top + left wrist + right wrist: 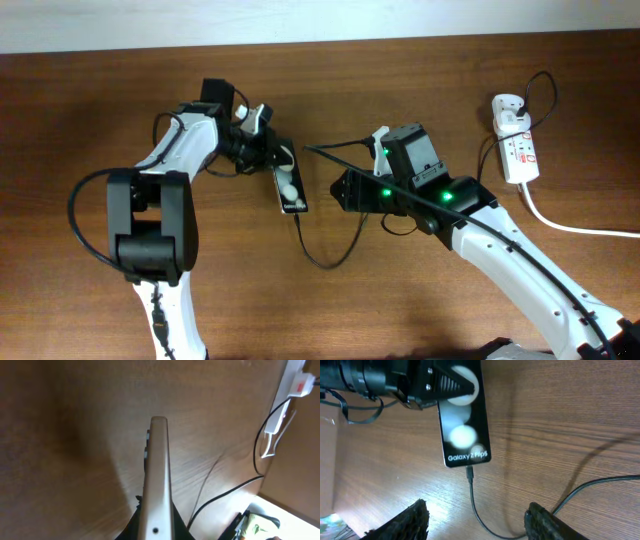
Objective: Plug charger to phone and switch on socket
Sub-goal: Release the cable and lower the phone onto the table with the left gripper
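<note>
closest to the lens, the right gripper (477,509) hangs spread wide. its two dark fingers (409,521) are well apart with nothing between them, just short of the phone (470,451). the phone shows its screen upward over the brown table (420,300), with a picture of white balls on it and small lettering at the end nearest that gripper. at the lettered end the tiny plug tip (469,473) of the charger (479,510) meets the phone's edge; whether it is fully seated i cannot tell. the thin black cable runs away from the phone between the spread fingers, loops on the wood and crosses over the right arm (520,260). at the phone's other end the left gripper (270,152) is clenched on the phone, one black finger (447,384) lying across the screen. well away from the phone, beyond the right arm, sits the socket (520,155), with red marks on its white face and the white adapter block (508,106) at its far end. a thick white cord (575,227) leaves the socket's near end, heading further from the phone. the switch is too small to read.
</note>
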`<state>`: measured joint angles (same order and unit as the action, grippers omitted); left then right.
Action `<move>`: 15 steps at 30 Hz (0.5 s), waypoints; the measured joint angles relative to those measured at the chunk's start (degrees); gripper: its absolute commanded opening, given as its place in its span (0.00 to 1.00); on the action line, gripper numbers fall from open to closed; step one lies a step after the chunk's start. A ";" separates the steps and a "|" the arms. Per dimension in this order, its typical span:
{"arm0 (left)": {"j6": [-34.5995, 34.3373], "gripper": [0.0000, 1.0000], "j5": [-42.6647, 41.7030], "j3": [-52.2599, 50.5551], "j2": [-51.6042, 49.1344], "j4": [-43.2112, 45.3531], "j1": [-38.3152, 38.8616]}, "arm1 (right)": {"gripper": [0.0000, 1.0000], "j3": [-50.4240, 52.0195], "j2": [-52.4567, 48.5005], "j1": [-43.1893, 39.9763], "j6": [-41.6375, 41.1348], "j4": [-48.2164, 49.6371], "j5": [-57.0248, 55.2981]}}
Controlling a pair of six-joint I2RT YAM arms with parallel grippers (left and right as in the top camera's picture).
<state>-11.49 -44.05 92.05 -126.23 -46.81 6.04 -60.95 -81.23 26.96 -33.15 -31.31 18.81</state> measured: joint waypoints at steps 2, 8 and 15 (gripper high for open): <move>0.00 0.00 0.00 -1.44 0.00 0.81 0.00 | 0.64 0.00 0.00 0.00 0.46 0.00 -0.48; -0.07 0.05 0.55 -5.29 0.00 2.89 1.57 | 0.65 0.00 0.00 0.00 0.63 -0.02 -0.83; -0.04 0.41 2.45 -7.04 0.00 3.37 2.84 | 0.64 0.00 -0.02 0.00 0.66 0.00 -0.85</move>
<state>-11.53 -41.60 85.01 -126.23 -43.44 8.88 -60.95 -81.25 26.96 -32.49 -31.31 17.96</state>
